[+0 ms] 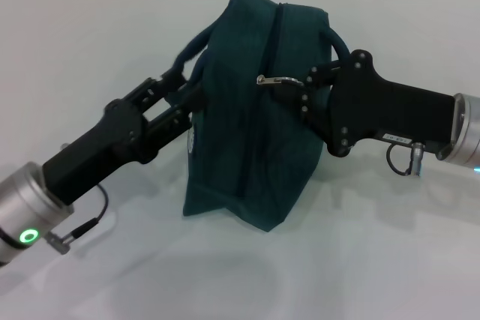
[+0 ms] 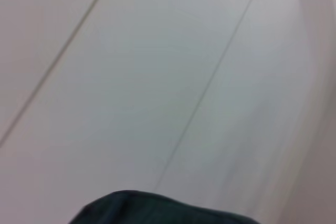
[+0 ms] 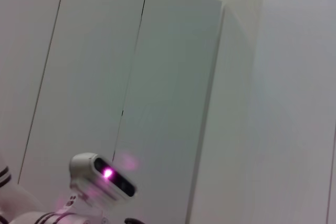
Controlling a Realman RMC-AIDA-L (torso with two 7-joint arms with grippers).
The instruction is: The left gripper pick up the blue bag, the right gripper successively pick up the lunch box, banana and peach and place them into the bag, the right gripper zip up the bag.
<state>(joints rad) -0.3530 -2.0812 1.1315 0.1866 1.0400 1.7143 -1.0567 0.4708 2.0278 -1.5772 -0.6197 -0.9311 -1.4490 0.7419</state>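
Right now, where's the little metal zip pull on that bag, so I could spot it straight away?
Find the blue bag standing on the white table between the two black grippers. The zip pull lies high on its side, just off the right gripper. It is the only shiny silver bit on the dark cloth.

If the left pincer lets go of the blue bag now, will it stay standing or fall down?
The blue bag is soft fabric with creases, so it probably sags rather than stands stiffly. Its base rests on the table and looks wide, so it may stay up. The right pincer at the zipper pull could tug it sideways.
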